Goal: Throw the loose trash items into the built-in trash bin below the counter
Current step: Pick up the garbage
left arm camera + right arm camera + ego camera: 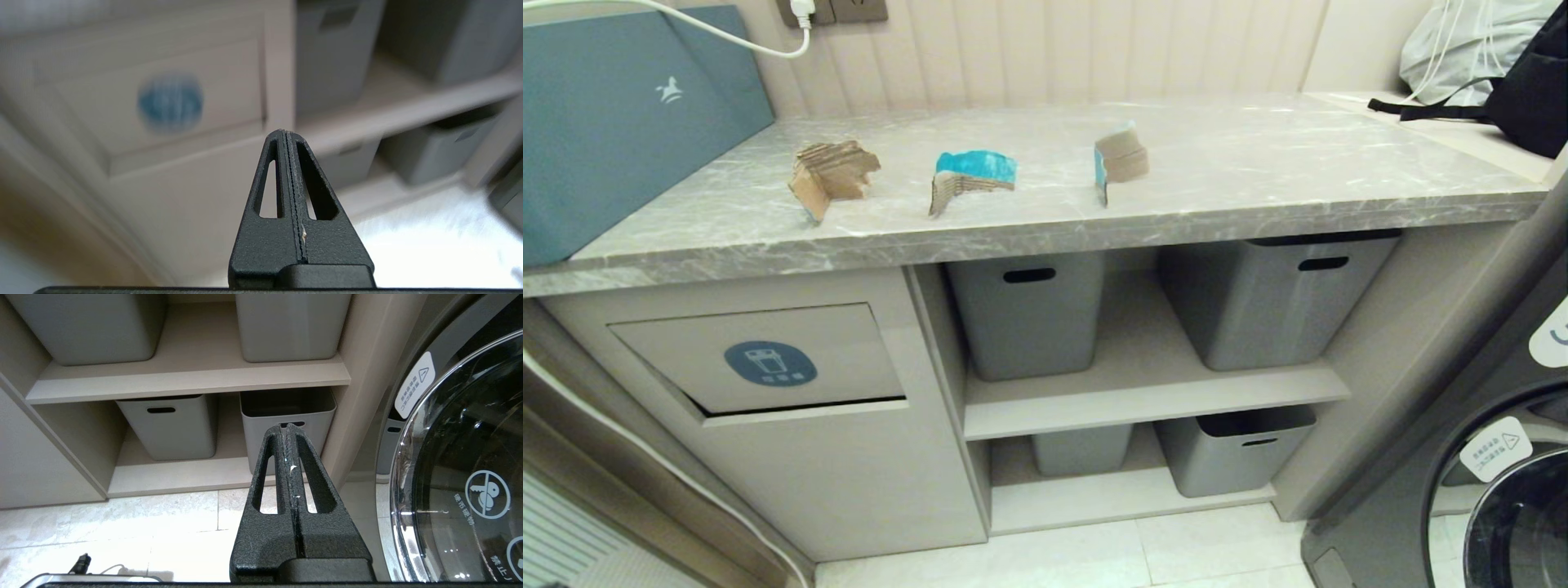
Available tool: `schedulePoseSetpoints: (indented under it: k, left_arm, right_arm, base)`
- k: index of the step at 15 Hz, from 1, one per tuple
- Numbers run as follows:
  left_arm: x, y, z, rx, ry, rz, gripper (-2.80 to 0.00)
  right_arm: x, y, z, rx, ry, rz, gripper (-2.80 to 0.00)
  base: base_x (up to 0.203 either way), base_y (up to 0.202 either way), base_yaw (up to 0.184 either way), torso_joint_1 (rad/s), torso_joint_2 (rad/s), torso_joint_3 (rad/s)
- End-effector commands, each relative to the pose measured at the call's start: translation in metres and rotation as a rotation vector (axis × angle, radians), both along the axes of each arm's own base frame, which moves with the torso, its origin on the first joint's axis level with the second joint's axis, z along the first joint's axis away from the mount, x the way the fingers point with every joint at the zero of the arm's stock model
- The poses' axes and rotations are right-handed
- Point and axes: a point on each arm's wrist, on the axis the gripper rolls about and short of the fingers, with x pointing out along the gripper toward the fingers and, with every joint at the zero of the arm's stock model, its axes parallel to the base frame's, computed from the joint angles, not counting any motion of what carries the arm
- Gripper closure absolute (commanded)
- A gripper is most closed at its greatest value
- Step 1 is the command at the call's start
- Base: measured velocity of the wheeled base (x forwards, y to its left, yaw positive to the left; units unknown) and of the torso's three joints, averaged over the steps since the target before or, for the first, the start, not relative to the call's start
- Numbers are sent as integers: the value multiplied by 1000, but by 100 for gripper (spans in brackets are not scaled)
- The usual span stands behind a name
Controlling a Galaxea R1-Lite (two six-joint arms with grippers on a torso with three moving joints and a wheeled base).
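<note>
Three cardboard scraps (970, 178) spaced along grey counter (1258, 175), bin flap (768, 359) shut

You see a polished marble-look table (1217, 175), three rough corrugated cardboard scraps (832, 175), matt grey plastic bins (1029, 314), a matt beige flap (760, 355), glossy floor tiles (122, 522), and both tools, left (291, 134) and right (288, 426), in grainy black plastic.

Right gripper (289, 430): fingers pressed together, nothing between. Beyond it, shelf (188, 381) with grey bins (167, 424) above and below. Washing machine door (461, 469) alongside; tiled floor (122, 526) beneath.
</note>
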Motion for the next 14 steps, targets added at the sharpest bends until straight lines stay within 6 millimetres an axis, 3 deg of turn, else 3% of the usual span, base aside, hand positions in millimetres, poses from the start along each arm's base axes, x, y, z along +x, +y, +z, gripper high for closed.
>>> schedulePoseSetpoints:
  k: [1,8,10,14]
  left_arm:
    - [25,-1,31,9,39,-32,0]
    - [82,-2,111,12,18,-63,0]
    - [98,-3,124,9,26,-79,0]
    - [129,-4,128,8,79,-83,0]
  right_arm:
    - [0,0,0,-1,0,0,0]
    - [0,0,0,-1,0,0,0]
    - [0,0,0,-1,0,-1,0]
    - [0,0,0,-1,0,-1,0]
  base:
    - [0,0,0,0,0,0]
    - [0,0,0,0,0,0]
    - [0,0,0,0,0,0]
    - [0,0,0,0,0,0]
